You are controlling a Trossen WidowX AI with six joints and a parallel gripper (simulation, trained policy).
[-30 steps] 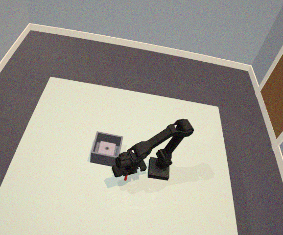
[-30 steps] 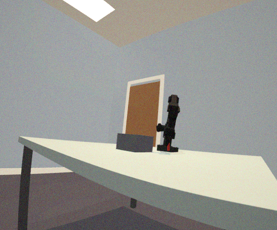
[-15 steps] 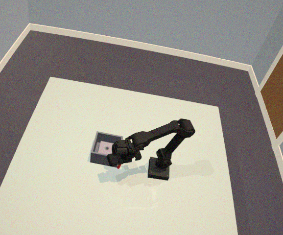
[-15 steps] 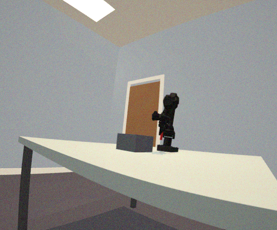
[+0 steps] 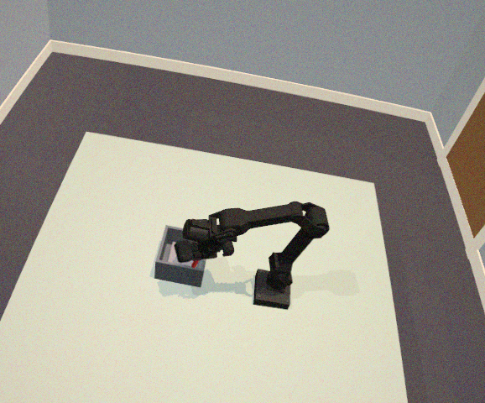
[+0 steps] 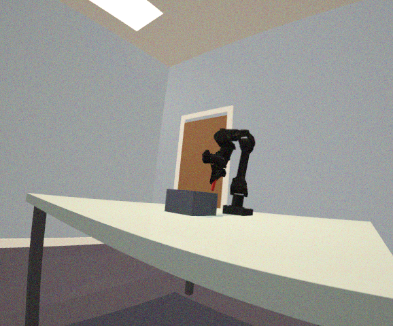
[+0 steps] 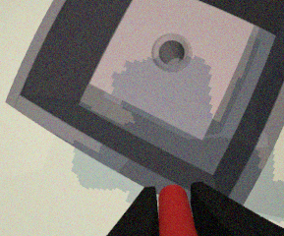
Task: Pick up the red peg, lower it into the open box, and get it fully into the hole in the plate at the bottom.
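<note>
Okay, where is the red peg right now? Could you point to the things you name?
The red peg (image 5: 195, 263) (image 6: 213, 185) (image 7: 175, 211) is clamped in the gripper (image 6: 212, 182) (image 7: 173, 189); in the exterior view it hangs tilted just above the right side of the box (image 5: 177, 274) (image 6: 179, 202) (image 7: 48, 120).

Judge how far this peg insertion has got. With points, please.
Done: the red peg (image 5: 195, 263) (image 6: 213, 185) (image 7: 175, 211) is off the table, clamped in the gripper (image 6: 212, 181) (image 7: 173, 189).
In hand: bringing it to the open box (image 5: 177, 276) (image 6: 179, 202) (image 7: 43, 115); its lower end shows above the rim.
Left: lining up, lowering and full seating, since the plate's hole (image 7: 171, 52) has no peg in it.
</note>
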